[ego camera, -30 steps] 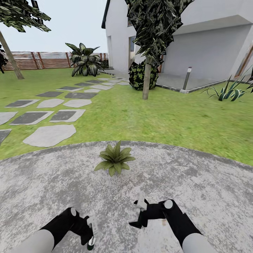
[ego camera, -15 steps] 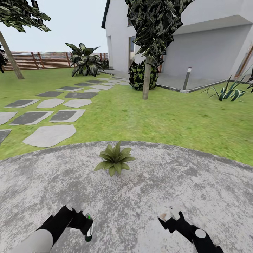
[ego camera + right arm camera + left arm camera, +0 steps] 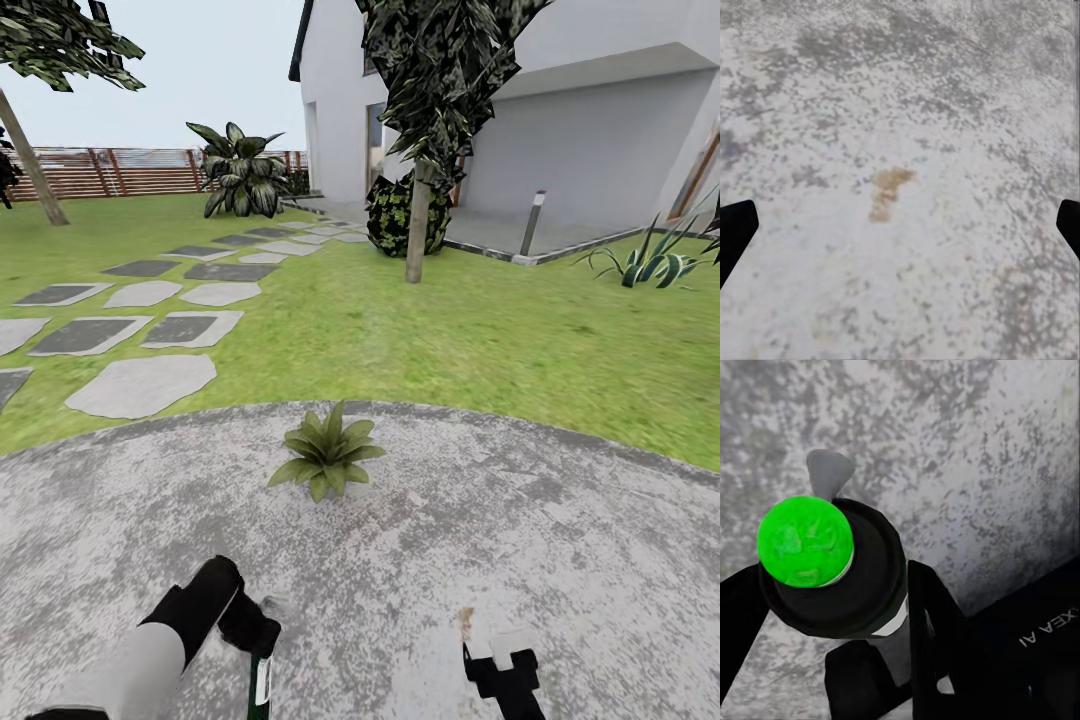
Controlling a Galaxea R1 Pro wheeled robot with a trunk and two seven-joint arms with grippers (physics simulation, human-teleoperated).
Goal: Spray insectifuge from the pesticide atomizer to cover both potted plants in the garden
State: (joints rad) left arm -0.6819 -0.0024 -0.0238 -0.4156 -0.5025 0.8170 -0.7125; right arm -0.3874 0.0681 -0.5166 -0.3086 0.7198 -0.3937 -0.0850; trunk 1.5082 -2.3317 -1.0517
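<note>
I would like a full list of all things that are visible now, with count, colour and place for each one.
Potted plant: one, green, on the patio's far edge, ahead.
Patio: one, mottled grey, round, under the robot.
Stain: one, brownish, on the patio below the right hand.
Lawn: green, beyond the patio.
Stepping stones: several, pale and dark grey, on the left lawn.
Trees: two, dark leaves, one at the centre, before the house, one at the left.
House: one, white, at the back right.
Lamp: one, grey, by the house.
Agave: one, striped, far right.
Fence: brown, back left.
Atomizer: one, dark green, white band, in the left hand.
Left hand: black, shut on the atomizer.
Right hand: black, open, low over the patio.
</note>
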